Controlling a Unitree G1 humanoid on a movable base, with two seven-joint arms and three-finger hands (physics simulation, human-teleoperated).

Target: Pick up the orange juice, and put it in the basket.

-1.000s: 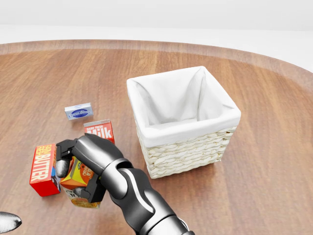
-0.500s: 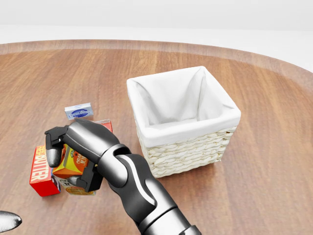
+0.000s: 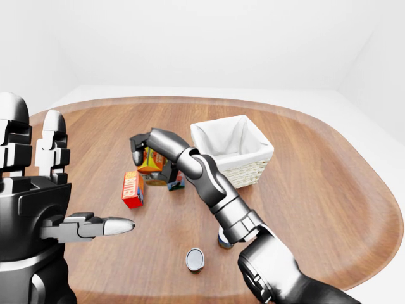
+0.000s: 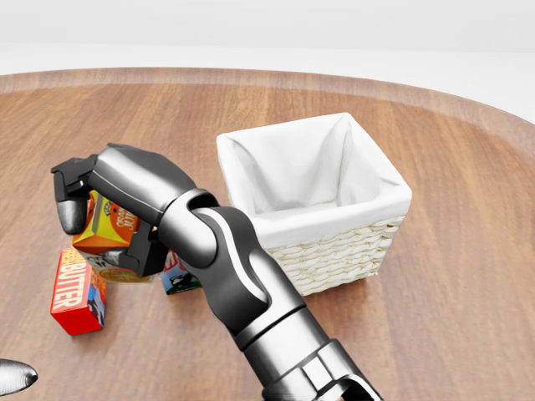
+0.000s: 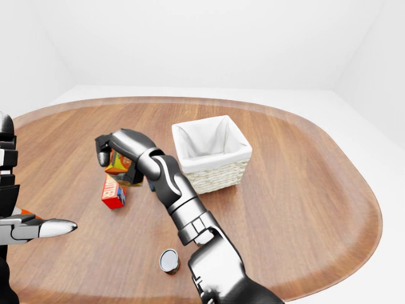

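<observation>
Carton of orange juice (image 4: pixel 109 227) lifted off the table, wrapped in the right hand (image 4: pixel 104 219)

Left hand (image 3: pixel 57 218) idles at the left of the left-eye view, fingers spread, grasping nothing; next the butter box (image 4: pixel 75 289) lies on the wood, then the juice clenched above it, the basket (image 4: pixel 386 205) well to the right. Best to carry it higher first, clear the wicker rim, centre over the white lining, then let go low

red butter box (image 4: pixel 77 290) on wooden table (image 4: pixel 468 276); small round tin (image 3: pixel 195 259)
</observation>
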